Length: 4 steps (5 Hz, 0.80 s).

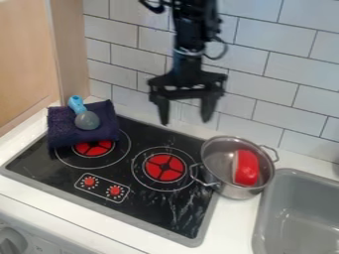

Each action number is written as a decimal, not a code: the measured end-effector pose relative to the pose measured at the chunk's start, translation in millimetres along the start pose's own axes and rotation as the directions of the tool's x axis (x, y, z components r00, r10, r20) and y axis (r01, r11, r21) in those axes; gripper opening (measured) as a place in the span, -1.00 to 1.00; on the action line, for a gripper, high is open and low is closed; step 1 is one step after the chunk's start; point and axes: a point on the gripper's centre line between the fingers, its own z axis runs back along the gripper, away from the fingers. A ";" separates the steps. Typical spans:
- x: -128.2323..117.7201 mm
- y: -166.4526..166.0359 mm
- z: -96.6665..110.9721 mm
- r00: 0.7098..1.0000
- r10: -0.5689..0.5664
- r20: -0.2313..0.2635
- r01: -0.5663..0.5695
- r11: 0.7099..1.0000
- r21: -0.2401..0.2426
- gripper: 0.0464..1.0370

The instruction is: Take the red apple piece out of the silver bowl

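Note:
My gripper [186, 119] hangs high in front of the tiled wall, above the back edge of the stove. It is open, its two fingers pointing down and well apart with nothing between them. The silver bowl [216, 157], a metal pot with side handles, stands at the stove's right edge, below and to the right of the gripper. Inside it, toward the right side, lies the red apple piece [247, 167], with a pale face along its left side. Gripper and bowl are apart.
A dark blue folded cloth [61, 129] lies on the stove's back left corner, with a blue-handled utensil [86, 120] on top. The black stove [142, 198] has two red burners. To the right of the bowl is a grey sink [283, 181]; a tiled wall rises behind.

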 end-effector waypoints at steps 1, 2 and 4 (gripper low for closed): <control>-6.7 -26.2 0.3 0.999 -0.040 0.016 0.041 0.998 -0.051 0.93; -15.2 -45.6 -7.8 0.993 -0.117 0.004 0.118 0.993 -0.021 0.93; -17.4 -60.0 -24.6 0.987 -0.160 -0.026 0.160 0.987 0.005 0.93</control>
